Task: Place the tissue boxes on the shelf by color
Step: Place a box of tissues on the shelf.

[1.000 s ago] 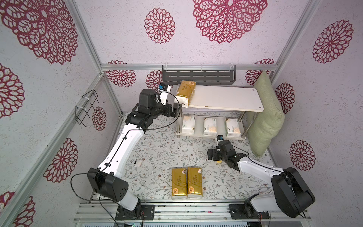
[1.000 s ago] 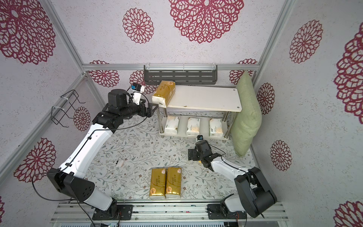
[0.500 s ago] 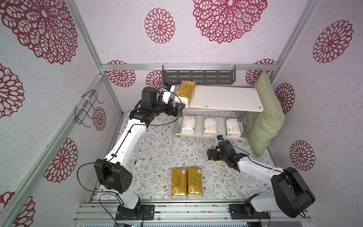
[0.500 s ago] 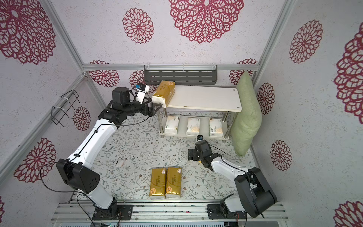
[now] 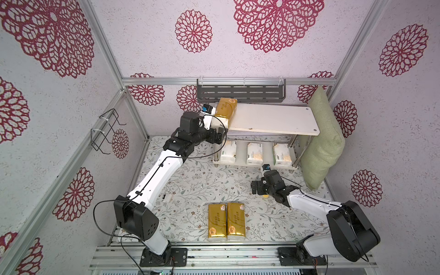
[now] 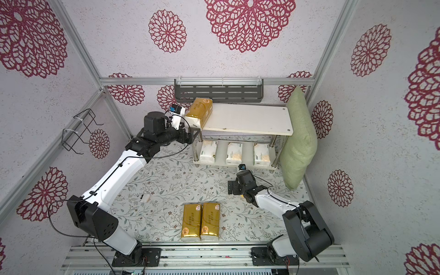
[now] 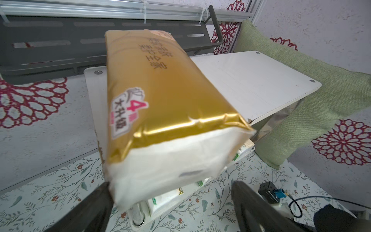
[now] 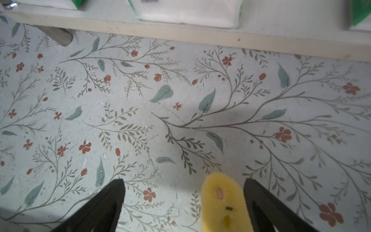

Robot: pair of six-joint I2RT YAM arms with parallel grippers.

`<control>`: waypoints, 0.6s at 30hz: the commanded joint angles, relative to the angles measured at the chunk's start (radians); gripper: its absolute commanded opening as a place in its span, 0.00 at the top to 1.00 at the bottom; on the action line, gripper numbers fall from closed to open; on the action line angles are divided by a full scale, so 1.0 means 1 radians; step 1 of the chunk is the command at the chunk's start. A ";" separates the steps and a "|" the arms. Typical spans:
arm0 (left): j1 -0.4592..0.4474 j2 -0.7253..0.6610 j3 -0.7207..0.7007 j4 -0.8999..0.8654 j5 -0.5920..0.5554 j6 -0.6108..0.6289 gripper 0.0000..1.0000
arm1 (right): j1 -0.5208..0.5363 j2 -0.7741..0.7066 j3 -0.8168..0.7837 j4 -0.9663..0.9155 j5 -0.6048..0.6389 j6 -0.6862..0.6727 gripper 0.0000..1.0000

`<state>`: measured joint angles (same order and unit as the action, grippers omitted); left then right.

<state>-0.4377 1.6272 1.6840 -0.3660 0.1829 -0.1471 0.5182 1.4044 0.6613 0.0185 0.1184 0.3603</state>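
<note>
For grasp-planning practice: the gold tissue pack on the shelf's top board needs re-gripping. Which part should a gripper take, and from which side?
Best the gold pack's white end, from the robot's side, jaws astride its width: that end seems to overhang the top board's edge, both long sides free. The left gripper stands open there.

Stray items: a small yellow lump (image 8: 224, 202) lies on the floral mat (image 8: 140, 120) between the fingers of the right claw (image 8: 183, 180), just beside one of them. A green cushion (image 5: 321, 142) leans upright against the side wall beyond that claw. A grey slotted rack (image 5: 240, 92) hangs on the back wall ahead of the left claw (image 7: 169, 183). A black wire rack (image 5: 107, 131) is on the side wall well behind it. A white scrap (image 5: 167, 197) lies on the mat farther back.
</note>
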 commanded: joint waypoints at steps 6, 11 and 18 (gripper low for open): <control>-0.036 -0.009 -0.008 0.060 -0.204 -0.046 0.03 | 0.009 -0.010 -0.009 0.016 -0.002 0.018 0.01; -0.064 0.001 0.007 0.064 -0.270 -0.052 0.03 | 0.011 -0.015 -0.010 0.010 0.003 0.017 0.01; -0.069 -0.157 -0.104 0.049 -0.320 -0.088 0.03 | 0.121 -0.093 0.084 -0.134 0.089 0.006 0.01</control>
<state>-0.5018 1.5711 1.6150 -0.3241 -0.0963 -0.2134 0.5854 1.3895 0.6807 -0.0498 0.1493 0.3599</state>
